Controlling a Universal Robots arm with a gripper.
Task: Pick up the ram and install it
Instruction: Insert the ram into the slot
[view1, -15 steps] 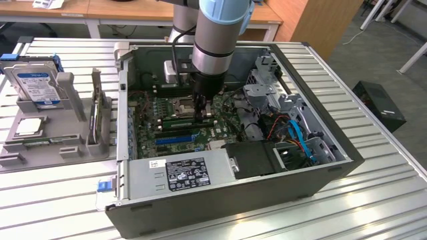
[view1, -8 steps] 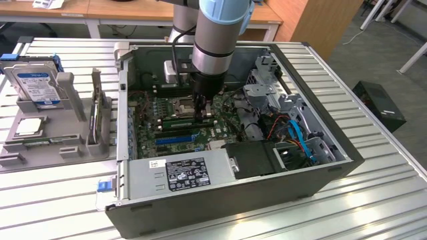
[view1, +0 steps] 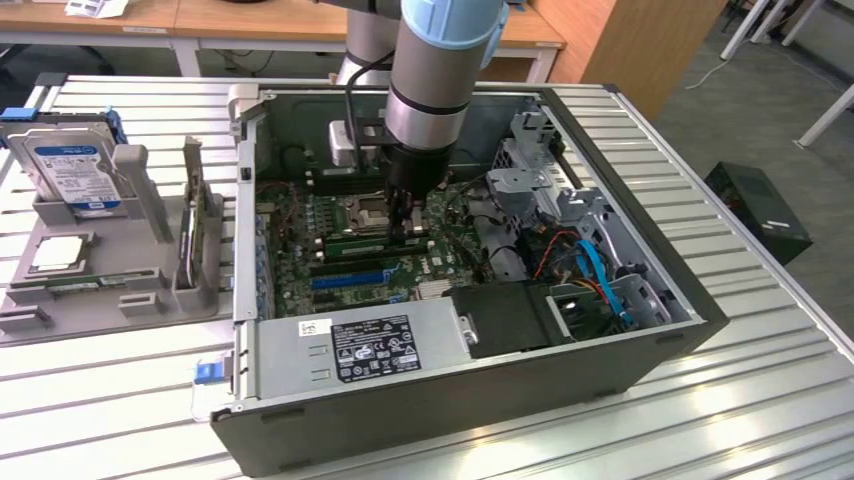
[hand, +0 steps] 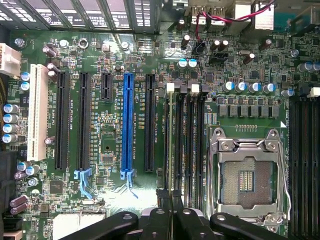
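Wrist view: gripper (hand: 172, 200) with fingers (hand: 159, 220) nearly closed, pinching the ram (hand: 173, 145) — seen edge-on, a thin line running along the memory slots (hand: 190, 140), just beside the empty CPU socket (hand: 247, 175). Cannot tell if it is seated in a slot. Exterior view: arm (view1: 434, 90) points straight down into the open PC case (view1: 467, 410) lying on the slatted table (view1: 747, 400), gripper at the frame's centre over the green motherboard (view1: 300, 260). Grey tray (view1: 174, 300) with a hard drive (view1: 70, 170) sits at the exterior view's left — just beside the case.
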